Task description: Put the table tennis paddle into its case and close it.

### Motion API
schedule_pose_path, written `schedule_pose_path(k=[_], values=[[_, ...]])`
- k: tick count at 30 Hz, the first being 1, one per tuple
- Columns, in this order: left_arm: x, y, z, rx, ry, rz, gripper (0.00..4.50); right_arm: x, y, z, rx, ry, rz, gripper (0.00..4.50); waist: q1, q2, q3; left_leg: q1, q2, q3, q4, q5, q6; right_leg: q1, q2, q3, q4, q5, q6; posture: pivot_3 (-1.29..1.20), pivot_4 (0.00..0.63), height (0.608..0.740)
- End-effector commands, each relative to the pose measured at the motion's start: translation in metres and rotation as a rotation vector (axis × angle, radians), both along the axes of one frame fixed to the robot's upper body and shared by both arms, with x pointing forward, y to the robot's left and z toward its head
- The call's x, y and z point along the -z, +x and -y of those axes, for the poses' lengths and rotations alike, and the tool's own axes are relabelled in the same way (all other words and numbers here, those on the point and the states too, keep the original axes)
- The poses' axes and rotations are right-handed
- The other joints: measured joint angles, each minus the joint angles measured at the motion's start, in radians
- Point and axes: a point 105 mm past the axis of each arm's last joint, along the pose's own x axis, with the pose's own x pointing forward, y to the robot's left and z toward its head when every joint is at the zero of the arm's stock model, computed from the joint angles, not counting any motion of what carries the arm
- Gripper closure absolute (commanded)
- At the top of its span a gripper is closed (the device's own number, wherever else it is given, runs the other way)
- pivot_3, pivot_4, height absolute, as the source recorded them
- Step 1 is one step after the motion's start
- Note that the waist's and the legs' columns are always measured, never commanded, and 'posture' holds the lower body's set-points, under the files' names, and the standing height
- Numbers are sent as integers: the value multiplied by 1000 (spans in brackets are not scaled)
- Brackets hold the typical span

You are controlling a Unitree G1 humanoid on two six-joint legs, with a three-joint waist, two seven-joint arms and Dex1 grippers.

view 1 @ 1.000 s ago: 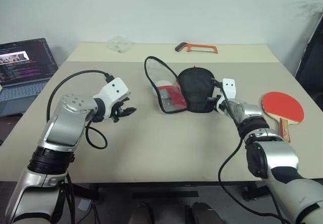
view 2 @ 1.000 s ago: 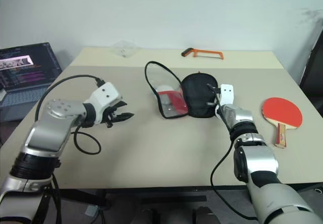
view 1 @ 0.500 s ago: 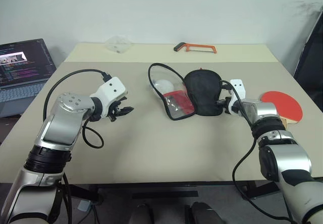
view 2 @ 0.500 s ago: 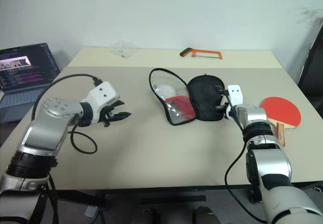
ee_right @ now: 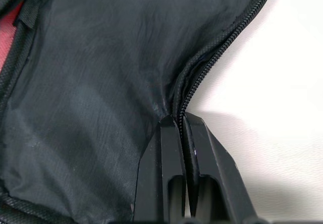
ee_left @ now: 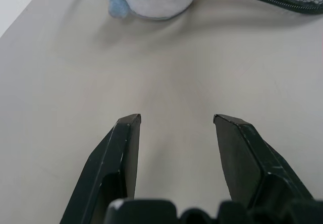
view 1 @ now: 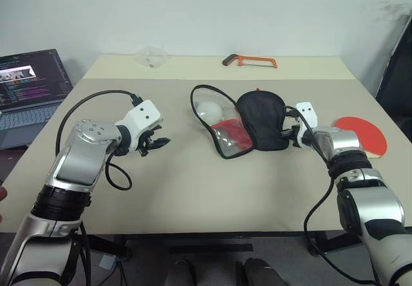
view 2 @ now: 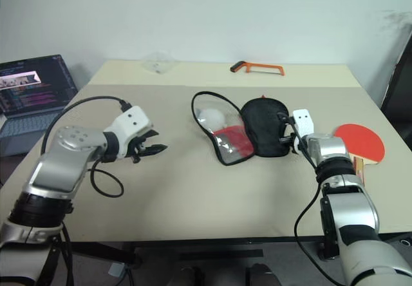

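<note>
The case [view 1: 261, 122] lies unzipped at mid-table, black half on the right, clear plastic flap [view 1: 226, 133] spread to the left, with a pale plush ball [view 1: 207, 111] beside it. My right gripper [view 1: 288, 134] is shut on the black half's zip edge [ee_right: 202, 72], and both fingers pinch the seam. The table tennis paddle [view 1: 367, 131] lies flat right of that hand, its red face partly behind my forearm. My left gripper [view 1: 161, 142] hovers open over bare table, well left of the case, with nothing between its fingers [ee_left: 126, 133].
An open laptop [view 1: 29, 86] stands off the table's left side. An orange hacksaw [view 1: 250, 60] and a clear plastic piece [view 1: 152, 56] lie at the far edge. A dark chair back [view 1: 396, 73] rises at the right. The table's front half is bare.
My right gripper has dragged the case a little to the right, toward the paddle, and my forearm now covers part of the red face. The left arm has kept still.
</note>
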Motion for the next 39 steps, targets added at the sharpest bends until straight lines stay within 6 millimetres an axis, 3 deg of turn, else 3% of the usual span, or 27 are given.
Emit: schedule_pose_path(k=[1, 8, 9, 15, 20, 22, 27, 33, 39], values=[[-16, 4, 3, 11, 4, 63, 1986, -11, 4, 15, 26, -46, 49, 4481, 0, 0, 0, 0, 0, 0, 0, 0, 0, 0, 0, 0, 0, 0, 0, 0, 150, 740], [-17, 8, 6, 14, 3, 70, 1986, -13, 5, 18, 25, -51, 57, 4481, 2, 0, 0, 0, 0, 0, 2, 0, 0, 1, 0, 0, 0, 0, 1, 0, 150, 740], [-17, 9, 6, 14, 2, 70, 1986, -14, 6, 18, 24, -47, 57, 4279, 2, 0, 0, 0, 0, 0, 2, 0, 0, 1, 0, 0, 0, 0, 1, 0, 150, 740], [-19, 9, 10, 45, -15, 73, 1986, -32, 7, 19, 38, -9, 94, 2524, 1, 0, 0, 0, 0, 0, 1, 0, 0, 0, 0, 0, 0, 0, 0, 0, 150, 740], [-38, 8, 15, 133, -64, 144, 1986, -82, -2, 32, 84, 36, 189, 809, 2, 1, 1, -1, 0, 0, 1, 0, 0, -1, 0, 0, 0, 0, 0, 0, 150, 740], [-48, 4, 19, 198, -105, 175, 1986, -93, -11, 43, 132, 34, 213, 94, 4, 1, 1, -2, 0, 0, 1, 0, 0, -1, 0, 0, 0, 0, 0, 0, 150, 740], [-63, -24, 32, 410, -222, 143, 1986, -96, -40, 86, 376, -6, 235, 35, 12, 1, 1, -3, 0, -1, 0, 0, 0, -1, 0, -1, -1, 0, 0, 0, 150, 740], [-51, -41, 42, 524, -243, 48, 1986, -69, -67, 136, 681, -39, 162, 35, 10, 1, 1, -2, 0, 0, 1, 0, 0, -1, 0, 0, 0, 0, 0, 0, 150, 740], [-42, -38, 52, 537, -246, 27, 1986, -47, -75, 148, 790, -15, 47, 35, 4, 1, 1, -2, 0, 1, 2, 1, 1, -1, 0, 1, 0, 0, 1, 0, 150, 740]])
